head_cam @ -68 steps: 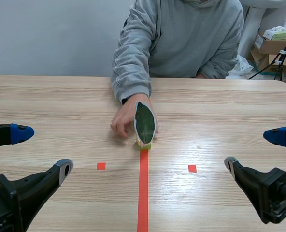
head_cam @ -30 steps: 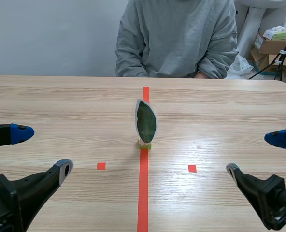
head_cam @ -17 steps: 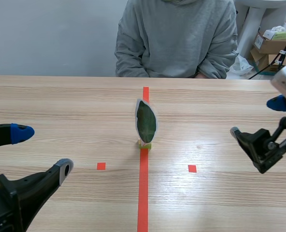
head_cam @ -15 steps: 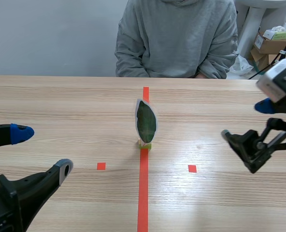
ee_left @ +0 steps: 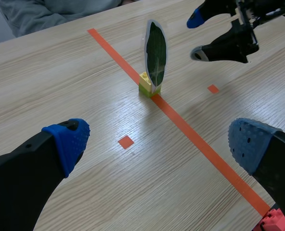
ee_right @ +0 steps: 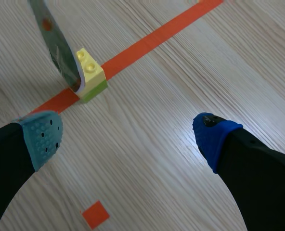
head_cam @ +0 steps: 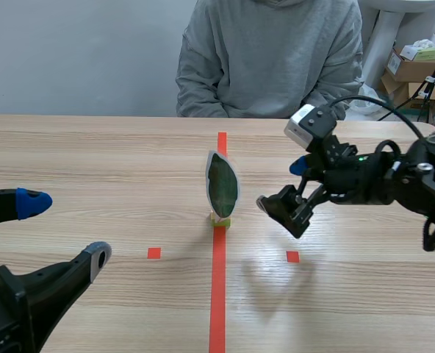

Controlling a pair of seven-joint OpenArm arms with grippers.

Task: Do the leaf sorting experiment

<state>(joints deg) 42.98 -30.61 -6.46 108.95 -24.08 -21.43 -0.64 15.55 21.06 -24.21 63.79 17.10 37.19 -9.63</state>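
Two studs [ee_right: 87,61] top the block [ee_right: 92,79] holding the leaf [ee_right: 56,43], right wrist view.

Both arms matte blk, chunky jointed links. R arm [head_cam: 394,180], right of frame: small white-grey box [head_cam: 309,121] on the wrist, thin blk cable [head_cam: 364,99] arcing above it, tiny green light on the body. R gripper [head_cam: 280,185]: 2 thick blk fingers, one pad blue, other pad [ee_right: 41,137] grey-green w/ dots. L gripper [head_cam: 65,229], lower left: same build, dotted blue pads [ee_left: 68,139].
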